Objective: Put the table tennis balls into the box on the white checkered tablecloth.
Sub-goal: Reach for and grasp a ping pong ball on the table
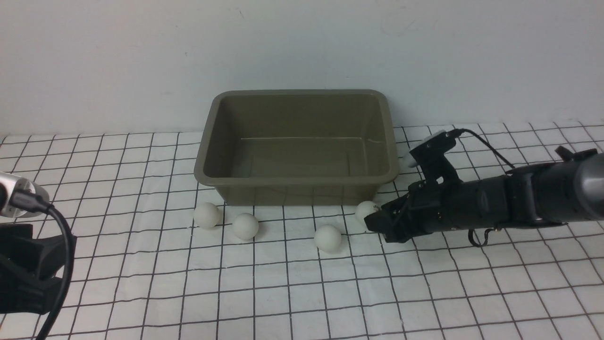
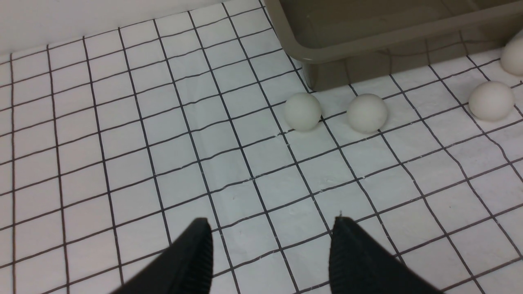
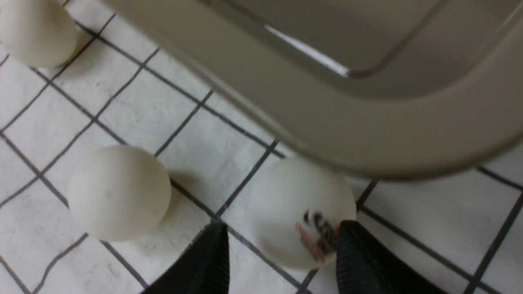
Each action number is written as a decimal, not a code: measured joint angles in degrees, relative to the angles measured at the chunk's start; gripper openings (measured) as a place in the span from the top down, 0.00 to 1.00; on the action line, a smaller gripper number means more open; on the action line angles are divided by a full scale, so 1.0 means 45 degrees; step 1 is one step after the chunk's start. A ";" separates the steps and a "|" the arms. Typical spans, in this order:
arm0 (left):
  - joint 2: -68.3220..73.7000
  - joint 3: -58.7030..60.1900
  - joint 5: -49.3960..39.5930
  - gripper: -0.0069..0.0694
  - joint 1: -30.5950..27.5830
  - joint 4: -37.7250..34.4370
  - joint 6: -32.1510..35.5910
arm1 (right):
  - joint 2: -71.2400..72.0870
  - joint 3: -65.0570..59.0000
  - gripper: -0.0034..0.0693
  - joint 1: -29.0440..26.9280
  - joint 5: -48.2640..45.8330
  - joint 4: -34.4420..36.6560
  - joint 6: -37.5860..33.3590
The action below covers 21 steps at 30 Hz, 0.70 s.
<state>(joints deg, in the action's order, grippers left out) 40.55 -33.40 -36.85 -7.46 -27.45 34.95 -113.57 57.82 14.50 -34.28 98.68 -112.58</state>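
Several white table tennis balls lie in a row on the white checkered tablecloth (image 1: 302, 293), just in front of the olive-grey box (image 1: 292, 193), which holds nothing. From left to right they are one ball (image 1: 206, 215), a second (image 1: 245, 225), a third (image 1: 327, 237) and the rightmost ball (image 1: 367, 210). My right gripper (image 1: 377, 225) is low at that rightmost ball. In the right wrist view it (image 3: 282, 228) stands open. The printed ball (image 3: 294, 204) sits at its tips and touches one finger (image 3: 351, 245). My left gripper (image 2: 272, 223) hangs open and empty over bare cloth.
The box's near corner (image 3: 367, 134) overhangs the printed ball closely. Another ball (image 3: 118, 192) lies beside the right gripper. The left arm (image 1: 28, 269) stays at the table's left front edge. A white wall runs directly behind the box.
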 joint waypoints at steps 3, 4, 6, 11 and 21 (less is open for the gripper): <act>0.0000 0.0000 0.0000 0.45 0.0000 0.0000 0.0000 | 0.0000 0.0178 0.49 0.0000 -0.0014 0.0032 0.0058; 0.0000 0.0000 0.0000 0.45 0.0000 0.0000 0.0000 | 0.0000 0.0217 0.49 0.0000 -0.0014 0.0032 0.0058; 0.0000 0.0000 0.0000 0.45 0.0000 0.0000 0.0000 | 0.0000 0.0301 0.49 0.0000 0.0004 0.0032 0.0058; 0.0000 0.0000 0.0000 0.45 0.0000 0.0000 0.0000 | 0.0000 0.0368 0.49 0.0000 0.0101 0.0032 0.0069; 0.0000 0.0000 0.0000 0.45 0.0000 0.0000 0.0000 | 0.0000 0.0368 0.49 0.0000 0.0101 0.0042 0.0101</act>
<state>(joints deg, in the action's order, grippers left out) 40.55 -33.40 -36.85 -7.46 -27.45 34.95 -113.57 59.48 14.50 -33.82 98.87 -112.13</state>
